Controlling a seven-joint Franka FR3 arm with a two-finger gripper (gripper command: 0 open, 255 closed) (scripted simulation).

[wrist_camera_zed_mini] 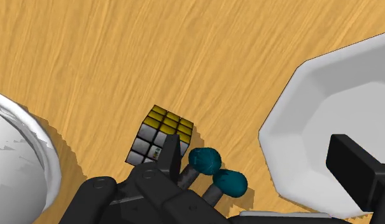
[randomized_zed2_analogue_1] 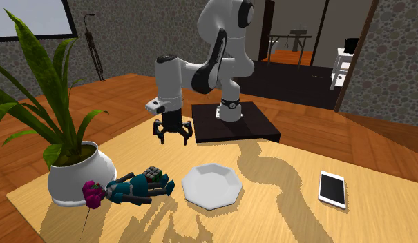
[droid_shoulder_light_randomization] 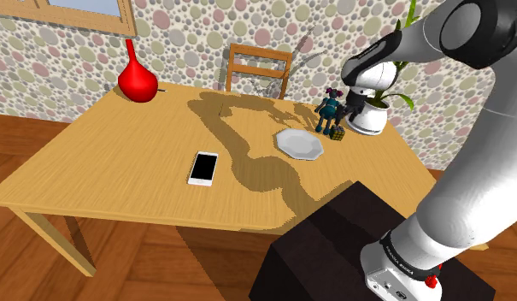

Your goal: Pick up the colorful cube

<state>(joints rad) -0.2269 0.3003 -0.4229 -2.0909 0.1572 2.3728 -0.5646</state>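
Gripper [randomized_zed2_analogue_1: 173, 135] hung above the table [randomized_zed2_analogue_1: 290, 221] with its jaws apart and nothing between them, so no grasp yet. Cube [wrist_camera_zed_mini: 160, 135] sat on the table, grey-white face up with a yellow side, in the tight gap between the white plant pot [randomized_zed2_analogue_1: 72, 181] and the white plate [randomized_zed2_analogue_1: 212, 186]. Doll [randomized_zed2_analogue_1: 128, 188] lay right against it; whether its teal legs touched the cube, couldn't tell.

Top-down pose made sense to me. With pot, doll and plate crowding the cube, a side approach looked blocked, and the wide jaws left room to straddle it.

Alignment looked off in the wrist view: the cube lay by one of the fingers [wrist_camera_zed_mini: 172, 151] rather than midway between the two, and the other finger sat over the plate. My read was that the hand needed a sideways shift to centre on the cube before descending.

Likely risks were a finger landing on the doll's legs, or nudging the cube toward the pot. Safest looked to be closing across the two faces clear of the doll.
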